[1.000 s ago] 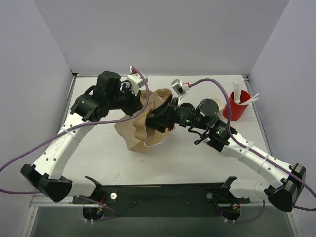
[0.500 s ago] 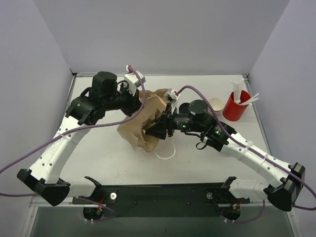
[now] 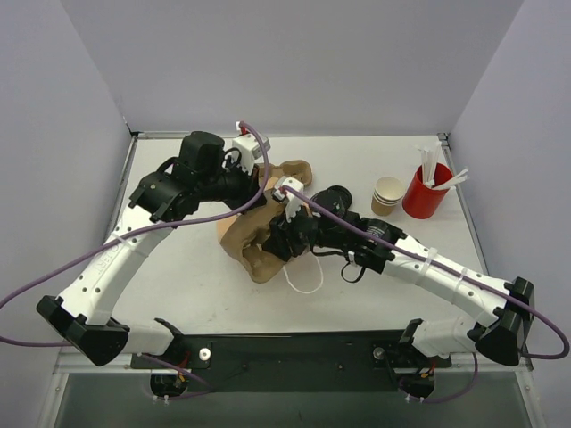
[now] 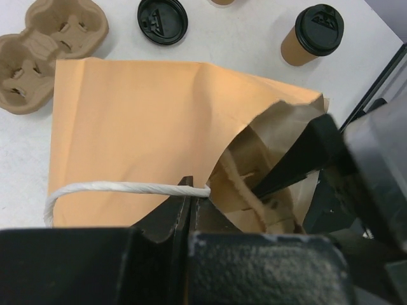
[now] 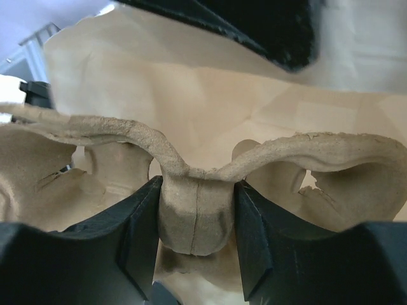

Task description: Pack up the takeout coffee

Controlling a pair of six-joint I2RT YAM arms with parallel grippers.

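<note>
**Carrier in the bag, coffee out on the table**

The brown paper bag [image 4: 127,121] is held upright mid-table with its mouth gaping, and there's a pulp carrier [image 5: 331,149] inside it. The right gripper [image 5: 196,210] reaches in through that mouth, jaws clenched on the carrier's centre rib. At the edge of the opening, the left gripper [image 4: 189,197] is pinched tight on the bag's white twine handle [image 4: 114,188]. The other handle [image 3: 303,278] loops out on the near side.

Over at the far right, a red cup [image 3: 425,198] holds a bunch of white sticks [image 3: 433,169]. A stack of pale beige cups [image 3: 386,196] stands just to its left. Beyond the bag sits a spare carrier [image 4: 44,32], and a loose black lid [image 4: 162,13] lies flat near it.

The tabletop [image 3: 178,276] is plain white, boxed in by pale grey walls [image 3: 294,62] on the left, far and right sides.

And the takeout coffee [image 4: 311,37]? It's outside the bag, upright on the tabletop beside it, apart from the loose lid. It's a small, tapered cup in tan-brown kraft paper, with a round black lid seated on top. From overhead I can't pick it out; the arms are in the way.
</note>
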